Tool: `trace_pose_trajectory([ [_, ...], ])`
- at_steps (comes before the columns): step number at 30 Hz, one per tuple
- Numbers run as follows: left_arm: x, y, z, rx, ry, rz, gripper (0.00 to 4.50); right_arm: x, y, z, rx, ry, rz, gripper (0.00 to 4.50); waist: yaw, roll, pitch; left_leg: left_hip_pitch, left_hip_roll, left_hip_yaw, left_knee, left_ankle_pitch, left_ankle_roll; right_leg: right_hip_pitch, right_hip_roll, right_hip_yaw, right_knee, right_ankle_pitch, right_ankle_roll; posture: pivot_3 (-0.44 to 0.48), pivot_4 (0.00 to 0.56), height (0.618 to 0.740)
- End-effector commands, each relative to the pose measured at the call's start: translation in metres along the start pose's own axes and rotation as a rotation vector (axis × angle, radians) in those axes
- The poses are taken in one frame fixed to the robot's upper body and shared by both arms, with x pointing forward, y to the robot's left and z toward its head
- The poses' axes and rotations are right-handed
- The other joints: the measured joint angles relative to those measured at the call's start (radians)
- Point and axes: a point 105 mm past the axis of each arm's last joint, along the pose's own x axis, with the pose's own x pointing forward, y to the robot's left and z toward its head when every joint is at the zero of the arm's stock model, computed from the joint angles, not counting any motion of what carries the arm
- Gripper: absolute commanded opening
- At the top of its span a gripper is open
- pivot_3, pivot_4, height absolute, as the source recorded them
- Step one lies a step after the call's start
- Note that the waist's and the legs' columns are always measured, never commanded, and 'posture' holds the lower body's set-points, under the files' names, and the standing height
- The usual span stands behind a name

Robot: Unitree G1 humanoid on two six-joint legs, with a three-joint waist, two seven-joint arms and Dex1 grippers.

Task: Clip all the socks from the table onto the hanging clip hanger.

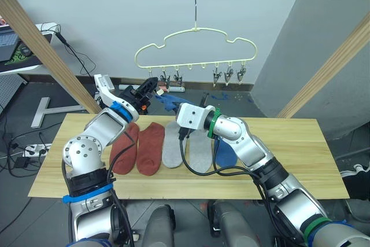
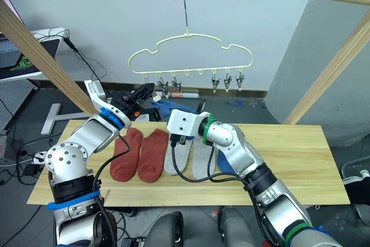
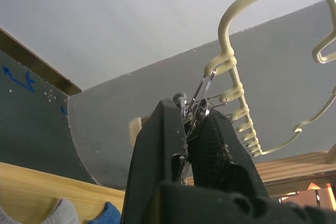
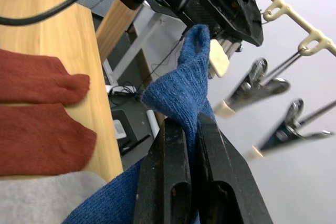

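The pale-yellow clip hanger (image 1: 195,30) hangs by its hook from the top pole. My left gripper (image 3: 191,114) is raised to the hanger's left end and shut on the leftmost clip (image 3: 202,90). My right gripper (image 4: 186,124) is shut on a blue sock (image 4: 184,85) and holds it up just beside the left gripper (image 1: 151,85), its tip touching that gripper's fingers. On the table (image 1: 289,154) lie two rust-red socks (image 1: 124,147), two light grey socks (image 1: 172,151) and another blue sock (image 1: 225,153), partly hidden under my right arm.
Several free clips (image 1: 229,74) hang along the hanger's bar. A round wooden pole frame (image 1: 46,50) crosses overhead and slants down at both sides. Cables and a laptop (image 1: 11,41) lie beyond the table's left end.
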Motion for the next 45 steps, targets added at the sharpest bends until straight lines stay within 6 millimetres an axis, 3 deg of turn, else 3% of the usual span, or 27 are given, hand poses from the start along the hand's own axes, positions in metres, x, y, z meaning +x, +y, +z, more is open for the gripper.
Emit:
trace_pose_trajectory([
  [1,0.000,-0.009,0.005,0.003,-0.018,-0.033,0.27,0.001,-0.013,0.019,-0.043,-0.063,-0.051,0.05,0.000,0.000,0.000,0.000,0.000,0.000,0.000,0.000,0.000,0.000,0.000,0.000,0.000,0.000,0.000,0.009,0.282,0.740],
  [18,-0.003,-0.009,0.007,0.040,-0.021,-0.030,0.27,0.006,-0.011,0.025,-0.041,-0.078,-0.048,0.05,0.000,0.000,0.002,0.000,0.000,0.000,0.000,0.000,0.000,0.000,0.000,0.000,0.000,0.000,0.000,0.019,0.274,0.740],
  [31,-0.012,-0.015,0.011,0.017,-0.021,-0.071,4.37,0.010,-0.012,0.020,-0.012,-0.067,-0.050,0.00,0.000,0.000,0.003,-0.001,0.000,0.000,0.000,0.000,-0.001,0.000,-0.001,0.000,-0.001,0.000,0.000,0.033,0.279,0.740],
  [39,-0.042,-0.005,0.017,0.090,0.038,-0.031,4.46,0.014,-0.007,0.015,0.078,-0.062,-0.038,0.00,0.002,0.000,0.004,-0.001,0.001,-0.002,-0.001,0.000,-0.002,-0.001,-0.002,0.000,0.000,0.000,-0.001,0.042,0.267,0.740],
  [42,-0.064,0.001,0.013,0.188,0.110,0.002,4.50,0.016,0.000,0.013,0.389,-0.062,-0.029,0.87,-0.001,-0.001,0.004,-0.001,0.001,-0.003,-0.002,0.000,-0.004,-0.002,-0.002,0.000,0.000,0.000,-0.001,0.053,0.247,0.740],
  [45,-0.071,0.001,0.010,0.254,0.148,0.011,4.50,0.014,0.004,0.010,0.492,-0.046,-0.012,1.81,0.005,-0.001,0.004,-0.001,0.002,-0.006,-0.002,0.000,-0.005,-0.002,-0.002,0.000,0.000,-0.001,-0.001,0.055,0.241,0.740],
])
